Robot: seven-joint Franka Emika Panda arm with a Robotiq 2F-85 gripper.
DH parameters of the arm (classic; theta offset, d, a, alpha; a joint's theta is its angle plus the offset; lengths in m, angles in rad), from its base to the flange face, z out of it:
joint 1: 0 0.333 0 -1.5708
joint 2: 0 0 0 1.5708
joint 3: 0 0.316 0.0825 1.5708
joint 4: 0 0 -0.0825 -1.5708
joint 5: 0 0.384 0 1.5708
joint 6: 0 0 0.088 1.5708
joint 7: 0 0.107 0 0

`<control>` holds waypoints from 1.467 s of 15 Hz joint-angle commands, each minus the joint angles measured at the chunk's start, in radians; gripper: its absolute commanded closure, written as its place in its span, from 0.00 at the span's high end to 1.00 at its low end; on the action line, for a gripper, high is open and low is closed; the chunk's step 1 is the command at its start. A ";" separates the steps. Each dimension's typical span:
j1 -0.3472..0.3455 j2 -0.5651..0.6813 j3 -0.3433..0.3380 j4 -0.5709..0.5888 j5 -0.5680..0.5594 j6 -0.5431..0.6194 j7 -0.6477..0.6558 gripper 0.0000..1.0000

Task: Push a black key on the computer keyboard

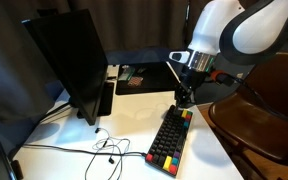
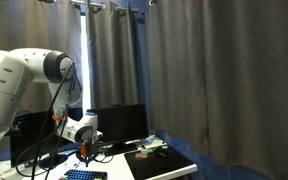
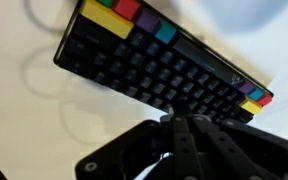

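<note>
The computer keyboard point(image 1: 170, 140) lies on the white table, mostly black keys with red, yellow, green and blue keys at its ends. It also shows in an exterior view point(image 2: 84, 175) and in the wrist view point(image 3: 154, 70). My gripper point(image 1: 183, 100) hangs over the keyboard's far end, fingers pressed together and pointing down. In the wrist view the shut fingertips point(image 3: 179, 110) are right above the black keys near the keyboard's edge. Whether they touch a key cannot be told. The gripper also shows in an exterior view point(image 2: 84, 153).
A black monitor point(image 1: 69, 65) stands left of the keyboard. A thin cable point(image 1: 99, 148) trails over the white table point(image 1: 134, 125). A flat black mouse mat point(image 1: 139, 78) lies at the back. A brown chair point(image 1: 259, 125) is beside the table.
</note>
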 commanded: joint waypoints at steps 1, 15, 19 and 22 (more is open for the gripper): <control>-0.060 0.065 0.059 0.035 -0.042 0.014 -0.004 0.00; -0.086 0.168 0.088 0.047 -0.203 0.140 0.059 0.00; -0.077 0.171 0.062 0.048 -0.272 0.148 0.100 0.00; -0.077 0.174 0.054 0.049 -0.305 0.152 0.122 0.00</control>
